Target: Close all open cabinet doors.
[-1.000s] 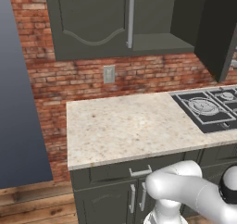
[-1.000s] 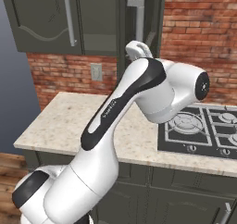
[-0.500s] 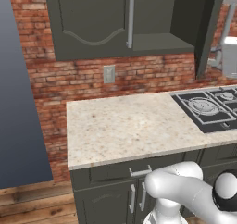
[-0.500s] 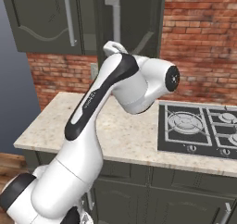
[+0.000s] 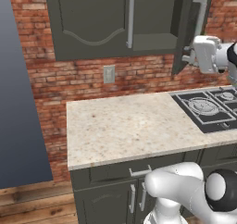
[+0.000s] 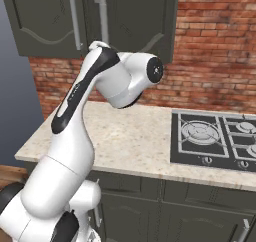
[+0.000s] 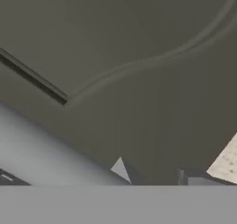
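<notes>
**Brick-walled kitchen, one upper door ajar**

Red brick wall [image 5: 139, 75] backs a speckled beige counter [image 5: 125, 126], with a black gas hob [image 5: 208, 108] set into its right end and a grey wall socket [image 5: 109, 73] above it. Along the counter's front runs a shallow drawer [image 5: 139, 171] with a horizontal silver handle, and lower doors sit beneath it.

Above the counter hang the dark grey-green upper cabinets. The left upper door [image 5: 92, 21] is flat against its cabinet, its arched moulding and vertical bar handle facing the room. The right upper door [image 5: 187, 31] is swung part-way out from the cabinet, seen nearly edge-on in the left base view, with its silver handle on the outer side.

The gripper [image 5: 189, 54] is raised to that door's lower outer face, the fingers right against the panel. In the hand view the fingertips [image 7: 124, 170] rise close before the arched moulding; they stand somewhat apart with nothing between them.
</notes>
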